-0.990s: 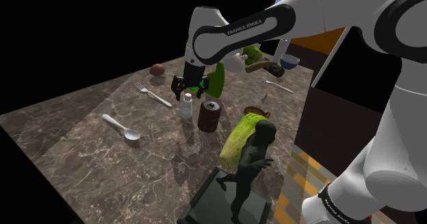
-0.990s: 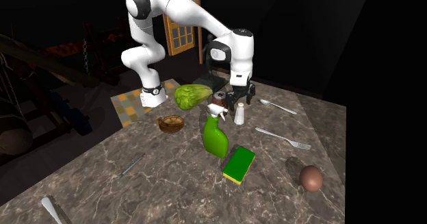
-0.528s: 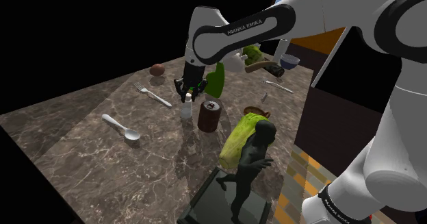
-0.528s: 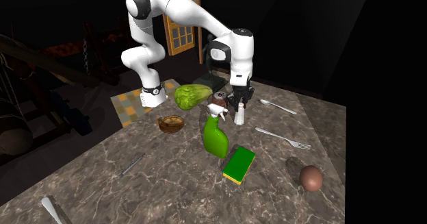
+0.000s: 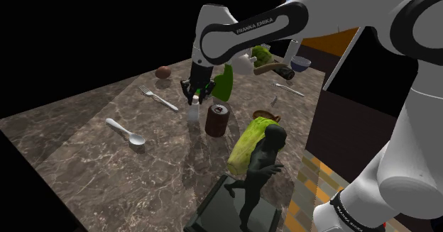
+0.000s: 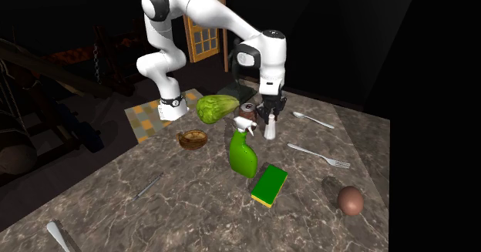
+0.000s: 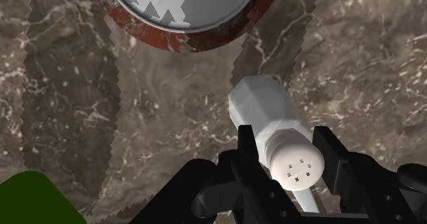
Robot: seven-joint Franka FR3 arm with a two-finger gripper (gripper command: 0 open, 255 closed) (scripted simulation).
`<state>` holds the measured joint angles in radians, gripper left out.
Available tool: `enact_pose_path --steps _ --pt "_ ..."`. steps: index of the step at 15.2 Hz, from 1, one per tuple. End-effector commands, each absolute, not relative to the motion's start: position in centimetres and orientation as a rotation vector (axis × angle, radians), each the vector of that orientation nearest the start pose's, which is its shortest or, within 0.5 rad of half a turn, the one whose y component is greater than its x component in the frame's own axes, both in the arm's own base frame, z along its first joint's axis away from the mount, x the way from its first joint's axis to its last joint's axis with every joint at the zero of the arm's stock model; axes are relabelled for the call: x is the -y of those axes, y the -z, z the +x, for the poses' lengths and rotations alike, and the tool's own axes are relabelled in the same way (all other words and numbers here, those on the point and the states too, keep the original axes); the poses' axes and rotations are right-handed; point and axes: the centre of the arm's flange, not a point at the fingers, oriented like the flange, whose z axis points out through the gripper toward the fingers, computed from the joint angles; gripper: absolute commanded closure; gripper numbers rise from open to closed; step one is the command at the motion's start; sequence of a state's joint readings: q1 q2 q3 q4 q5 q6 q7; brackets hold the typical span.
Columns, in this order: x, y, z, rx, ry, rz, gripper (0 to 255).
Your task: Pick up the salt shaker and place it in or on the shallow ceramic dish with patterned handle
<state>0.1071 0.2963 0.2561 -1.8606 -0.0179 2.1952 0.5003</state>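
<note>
Hand (image 7: 291, 146) clasps salt shaker (image 7: 263, 106); brown can (image 7: 185, 10) just beside, green bottle (image 5: 224, 83) near.

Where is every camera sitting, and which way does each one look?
Shoulder view: beside the white arm, looking down over the brown marble table; arm reaches in.
Second exterior view: across the table, facing the whole arm.
Wrist view: on the hand, looking down past the black end effector at the white salt shaker.
All share that shaker.

Shoulder cam sat beside and behind the arm (image 5: 405, 124), looking down over the counter (image 5: 85, 145). Second cam faced the arm from across it, farther off. Wrist cam stared down, close up. All 3 caught the salt shaker (image 5: 193, 111).
</note>
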Motion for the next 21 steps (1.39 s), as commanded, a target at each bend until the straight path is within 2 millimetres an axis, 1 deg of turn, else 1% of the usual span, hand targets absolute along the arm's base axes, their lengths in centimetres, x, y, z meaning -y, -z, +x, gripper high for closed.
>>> enact_pose_path --steps 1,21 --pt "-21.3 -37.8 59.1 -0.213 0.029 -3.06 255" --pt "-21.3 -48.4 59.1 -0.213 0.029 -3.06 255"
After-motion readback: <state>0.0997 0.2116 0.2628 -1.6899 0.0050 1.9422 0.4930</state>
